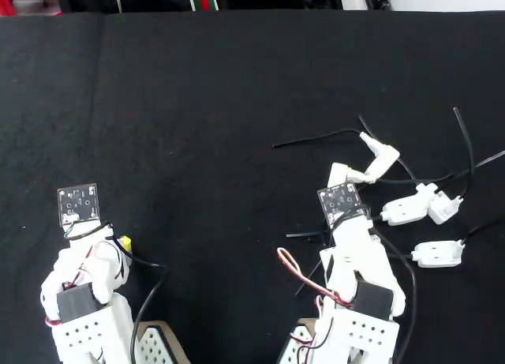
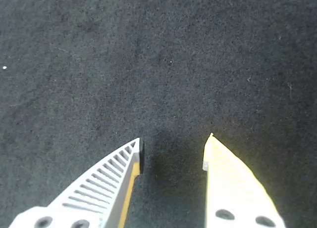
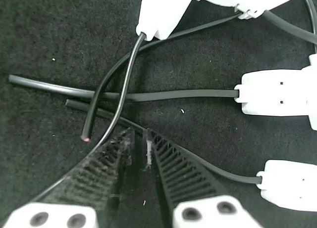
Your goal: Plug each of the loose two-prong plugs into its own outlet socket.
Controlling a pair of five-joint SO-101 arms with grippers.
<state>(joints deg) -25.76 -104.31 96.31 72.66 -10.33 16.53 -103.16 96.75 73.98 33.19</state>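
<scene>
White plugs (image 1: 406, 212) on black table (image 1: 197, 103)

**Robotics test bench, lab-type setting.**
Table draped in black cloth (image 1: 197, 103); left arm (image 1: 83, 289) and right arm (image 1: 359, 277) of white plastic parts, with exposed wiring (image 1: 293, 268) and bare circuit boards (image 1: 79, 204); plugs (image 1: 406, 210) on cut cable stubs at right.
</scene>
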